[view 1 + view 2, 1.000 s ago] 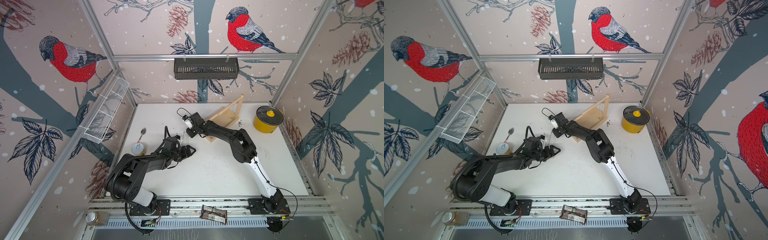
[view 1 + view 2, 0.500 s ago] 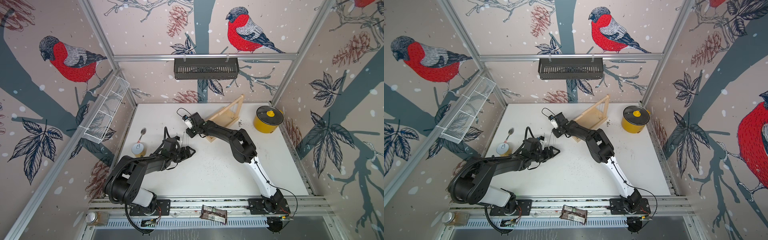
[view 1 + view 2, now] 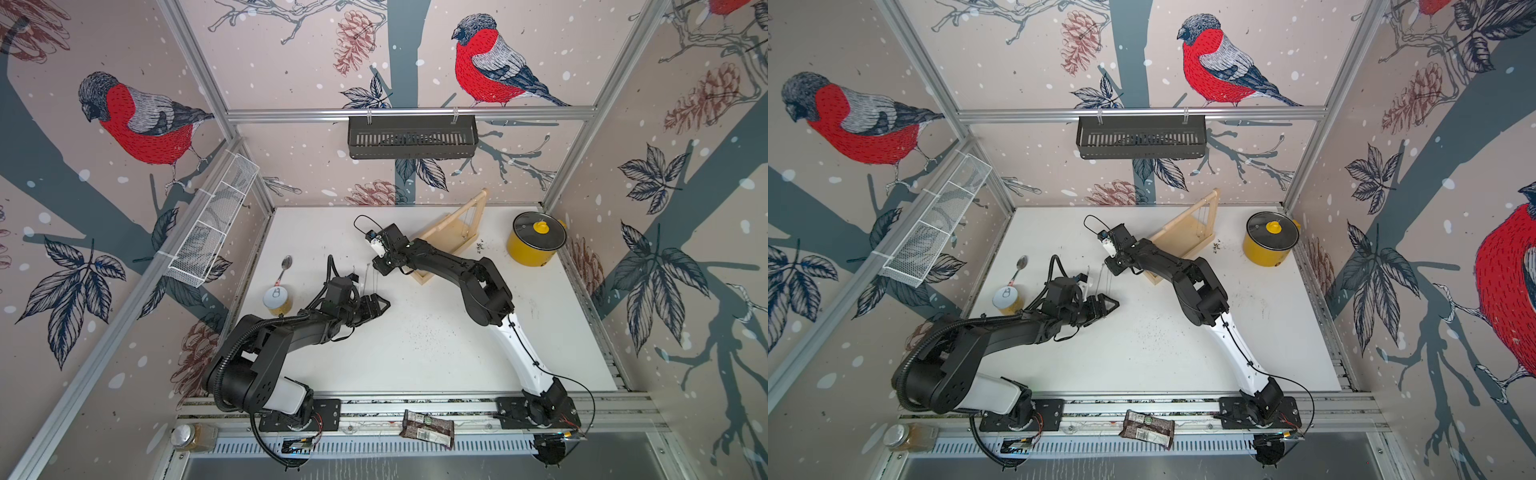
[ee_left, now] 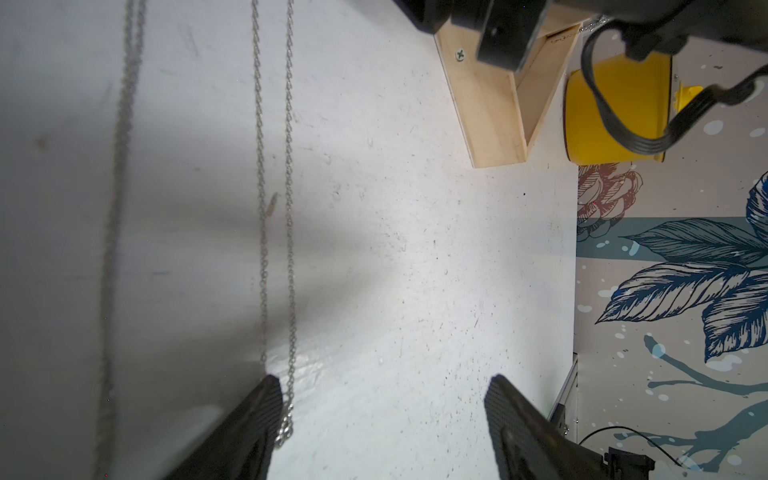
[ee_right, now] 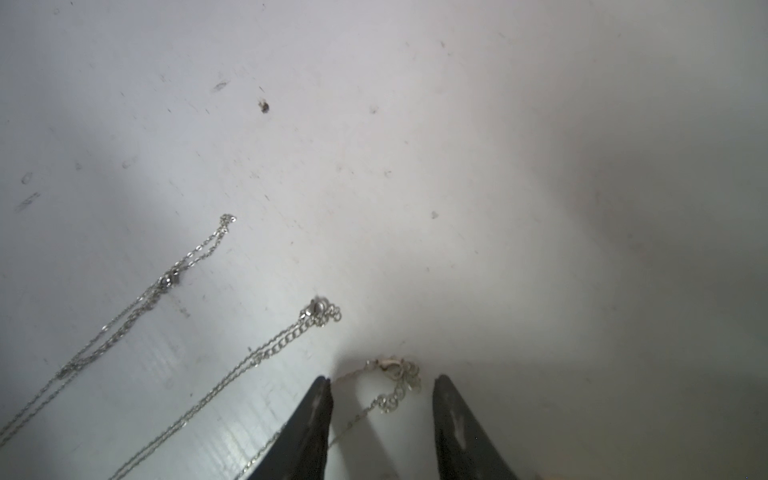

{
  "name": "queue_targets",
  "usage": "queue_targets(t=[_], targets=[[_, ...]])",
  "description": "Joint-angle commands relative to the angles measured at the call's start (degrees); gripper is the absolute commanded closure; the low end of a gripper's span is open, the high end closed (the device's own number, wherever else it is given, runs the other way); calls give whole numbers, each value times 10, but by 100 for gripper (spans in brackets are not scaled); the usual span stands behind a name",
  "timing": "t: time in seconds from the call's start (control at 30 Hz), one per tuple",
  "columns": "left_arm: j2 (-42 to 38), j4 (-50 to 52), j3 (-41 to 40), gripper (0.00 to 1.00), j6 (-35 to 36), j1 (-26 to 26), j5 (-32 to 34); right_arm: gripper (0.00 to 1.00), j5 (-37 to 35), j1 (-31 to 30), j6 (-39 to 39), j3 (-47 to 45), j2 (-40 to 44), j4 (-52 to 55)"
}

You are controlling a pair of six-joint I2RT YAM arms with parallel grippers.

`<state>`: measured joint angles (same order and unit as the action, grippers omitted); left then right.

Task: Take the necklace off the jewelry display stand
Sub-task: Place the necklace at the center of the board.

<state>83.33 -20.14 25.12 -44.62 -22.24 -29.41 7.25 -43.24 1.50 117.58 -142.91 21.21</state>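
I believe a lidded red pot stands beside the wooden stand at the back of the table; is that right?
Not quite: the pot is yellow, not red, as both top views show. It is indeed lidded and stands beside the wooden stand at the back of the table.

Clock from table (image 3: 436, 365) centre, 12 = back wall. 4–7 o'clock: bare white top, open lane. 1: jewelry display stand (image 3: 455, 232), right arm (image 3: 444, 259) lying across its near end. 2: yellow pot (image 3: 534, 249), gap between pot and stand open. 9: can (image 3: 276, 299) and spoon (image 3: 286, 266). 10: chains (image 5: 318, 311) flat on the top, between left gripper (image 3: 382, 304) and right gripper (image 3: 379, 268), in the way of a low pass.
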Motion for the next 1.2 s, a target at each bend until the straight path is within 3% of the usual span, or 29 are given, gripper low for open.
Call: queue_targets(t=[0.0,0.73,1.17], targets=[[-6,10,-6,21,-2,0,9,56,1,2,-7,12,-2,13],[-45,26,-26,21,-12,0,16,52,2,4,-13,22,8,11],[-54,47,12,20,0,0,10,47,9,7,-18,24,21,6]])
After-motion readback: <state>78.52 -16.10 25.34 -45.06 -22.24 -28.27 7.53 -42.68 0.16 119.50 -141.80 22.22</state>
